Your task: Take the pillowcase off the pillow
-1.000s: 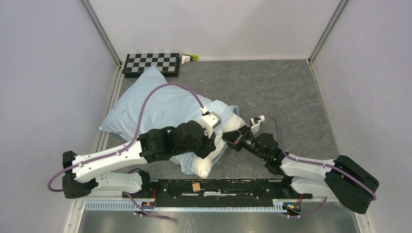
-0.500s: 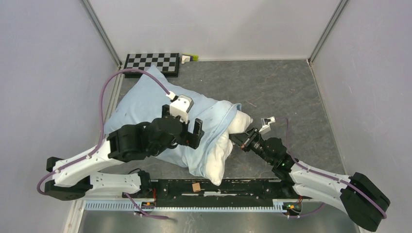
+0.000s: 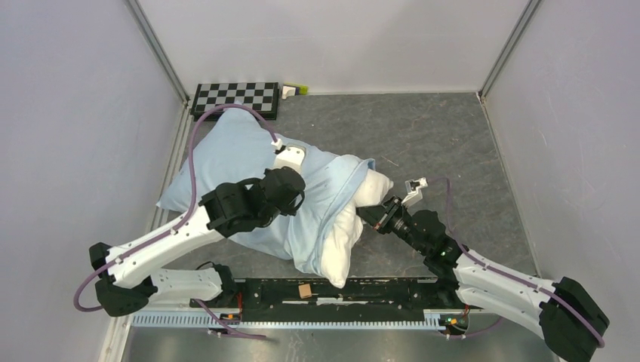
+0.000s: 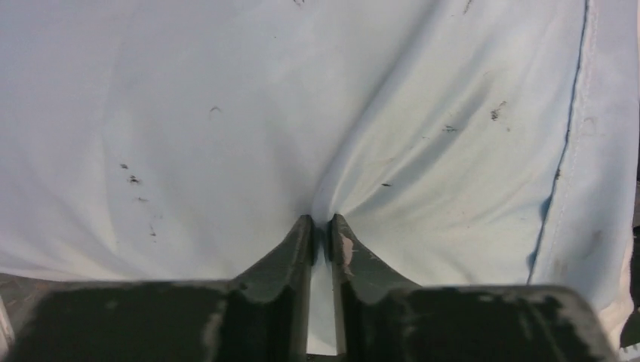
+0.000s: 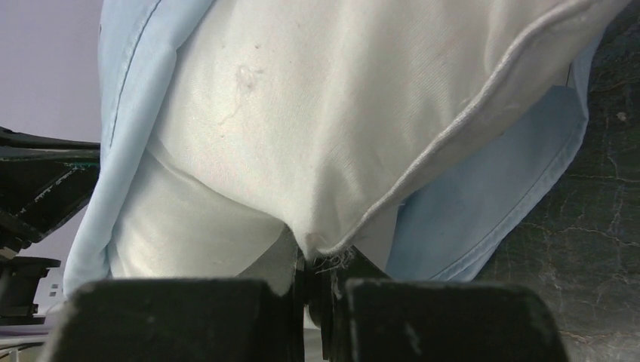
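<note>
The pale blue pillowcase (image 3: 241, 154) lies at the left of the table, still round most of the cream-white pillow (image 3: 343, 230), whose right end sticks out of the open mouth. My left gripper (image 3: 290, 197) is shut on a pinched fold of the pillowcase (image 4: 226, 136); the cloth puckers at the fingertips (image 4: 302, 234) in the left wrist view. My right gripper (image 3: 370, 217) is shut on the pillow's frayed seam edge (image 5: 332, 253). The pillow (image 5: 302, 136) fills the right wrist view, with the pillowcase hem (image 5: 483, 196) beside it.
A black-and-white checkerboard (image 3: 235, 98) lies at the back left with a small yellow-green and white object (image 3: 294, 90) next to it. Grey walls close in left, right and back. The black rail (image 3: 340, 290) runs along the near edge.
My left gripper moved back and left across the pillowcase and closed on a fold of it. My right gripper drew back right with the pillow's edge; more white pillow shows.
</note>
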Action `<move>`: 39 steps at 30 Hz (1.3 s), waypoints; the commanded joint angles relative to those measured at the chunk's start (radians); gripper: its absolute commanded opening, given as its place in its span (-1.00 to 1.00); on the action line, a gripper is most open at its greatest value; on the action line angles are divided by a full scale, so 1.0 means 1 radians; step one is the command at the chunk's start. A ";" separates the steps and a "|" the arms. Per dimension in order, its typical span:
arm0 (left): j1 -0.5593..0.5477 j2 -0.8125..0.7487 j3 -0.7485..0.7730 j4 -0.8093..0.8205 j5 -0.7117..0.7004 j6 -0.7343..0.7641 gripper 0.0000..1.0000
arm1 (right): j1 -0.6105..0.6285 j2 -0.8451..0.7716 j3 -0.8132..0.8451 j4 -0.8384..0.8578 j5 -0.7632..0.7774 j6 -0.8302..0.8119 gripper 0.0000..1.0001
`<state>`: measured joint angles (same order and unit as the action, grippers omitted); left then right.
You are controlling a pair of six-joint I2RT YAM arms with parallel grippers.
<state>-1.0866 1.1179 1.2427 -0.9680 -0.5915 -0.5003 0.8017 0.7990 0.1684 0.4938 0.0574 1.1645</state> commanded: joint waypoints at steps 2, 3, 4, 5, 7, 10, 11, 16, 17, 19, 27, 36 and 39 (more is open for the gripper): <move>0.068 -0.051 -0.015 0.055 0.024 0.026 -0.95 | -0.017 -0.052 0.073 -0.004 0.070 -0.050 -1.00; 0.085 -0.054 -0.017 0.051 0.025 0.036 -0.95 | -0.023 -0.059 0.076 -0.024 0.077 -0.055 -1.00; 0.100 -0.056 -0.017 0.045 0.019 0.042 -0.95 | -0.032 -0.068 0.080 -0.050 0.081 -0.062 -1.00; 0.121 -0.060 -0.016 0.035 0.006 0.050 -0.95 | -0.047 -0.083 0.088 -0.078 0.085 -0.078 -1.00; 0.173 -0.065 -0.021 0.014 -0.016 0.070 -0.95 | -0.086 -0.122 0.097 -0.118 0.077 -0.134 -1.00; 0.292 -0.062 -0.039 -0.014 -0.048 0.124 -0.95 | -0.155 -0.191 0.142 -0.243 0.071 -0.196 -1.00; 0.354 -0.054 -0.043 -0.019 -0.057 0.143 -0.95 | -0.180 -0.210 0.166 -0.304 0.074 -0.216 -1.00; 0.561 0.056 -0.079 -0.011 -0.071 0.221 -0.95 | -0.303 -0.243 0.280 -0.488 0.020 -0.308 -1.00; 0.572 0.081 -0.076 -0.013 -0.084 0.217 -0.95 | -0.328 -0.238 0.299 -0.523 0.008 -0.326 -1.00; 0.591 0.136 -0.064 -0.029 -0.064 0.210 -0.95 | -0.363 -0.234 0.334 -0.560 -0.009 -0.352 -1.00; 0.616 0.093 -0.066 0.019 0.144 0.220 -0.79 | -0.384 -0.181 0.408 -0.487 -0.039 -0.289 -1.00; 0.615 -0.133 -0.110 0.109 0.394 0.156 0.71 | -0.384 0.021 0.713 -0.551 0.092 0.000 -1.00; 0.614 -0.236 -0.151 0.142 0.470 0.145 0.80 | -0.385 0.086 0.887 -0.692 0.216 0.033 -1.00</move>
<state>-0.4770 0.9810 1.1419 -0.8764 -0.2638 -0.3325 0.4274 0.8623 0.8040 -0.1867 0.0372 1.0904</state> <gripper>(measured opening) 0.882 0.048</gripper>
